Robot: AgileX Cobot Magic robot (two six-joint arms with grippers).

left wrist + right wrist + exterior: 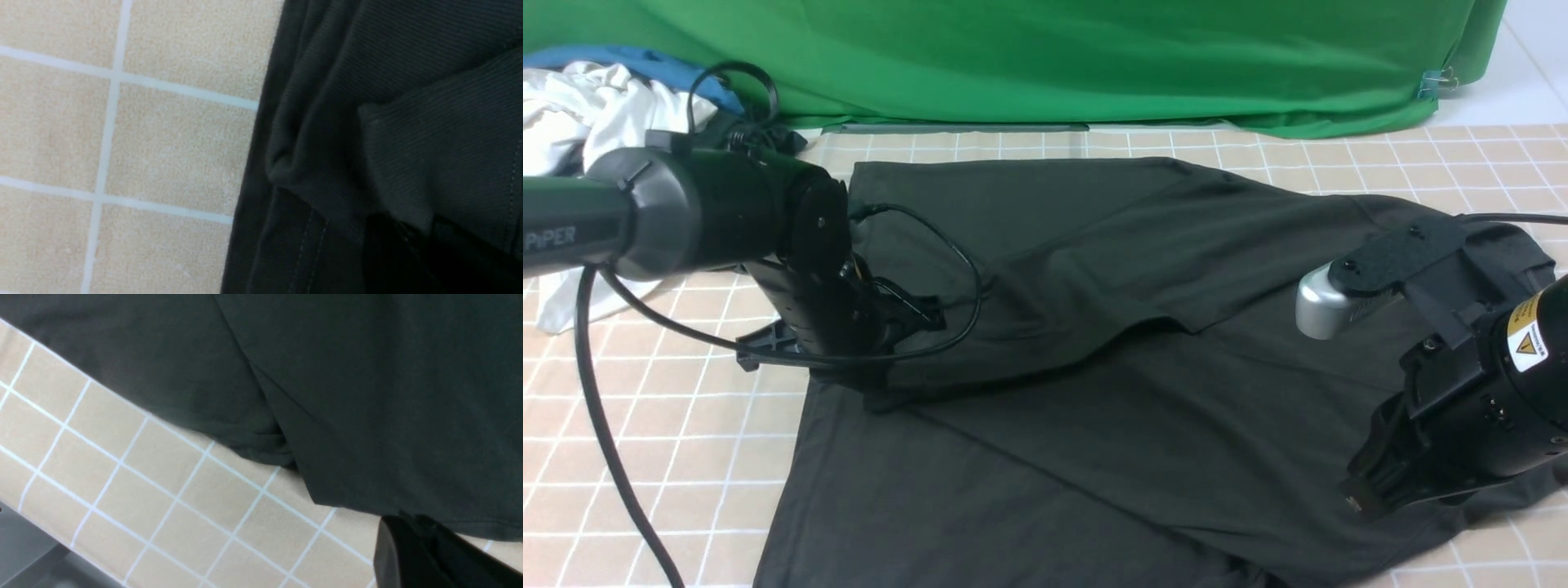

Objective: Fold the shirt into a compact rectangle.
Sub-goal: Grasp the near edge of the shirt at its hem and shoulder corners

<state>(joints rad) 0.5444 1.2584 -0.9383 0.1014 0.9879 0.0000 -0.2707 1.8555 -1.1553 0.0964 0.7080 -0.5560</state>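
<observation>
Across the middle of the beige checked worktop (686, 441) lies the shirt (1094, 392), black and spread wide. Its near part runs off the bottom of the front view. An upper layer is folded over its body, and that layer's lower edge runs slantwise from the left side to the middle.

At the shirt's left edge sits the left end effector (878, 384), low over bunched cloth. In the left wrist view a ribbed, stitched fold rises toward a dark shape. The fingers in that dark are nearly together.

At the shirt's right hem, the right end effector (1360, 498) is closed together above the cloth. In the right wrist view the hem lies on the worktop, well below the black fingers.

A white garment (596, 114) and a blue one (629, 59) are heaped at the far left corner, apart from the shirt. A black cable (605, 441) trails from the left arm over the bare squares there.

Open worktop lies left of the shirt, in a narrow strip between its far edge and the green backdrop (1094, 57), and at the far right. Beside the right hem, bare squares reach the worktop's edge, with grey beyond it.
</observation>
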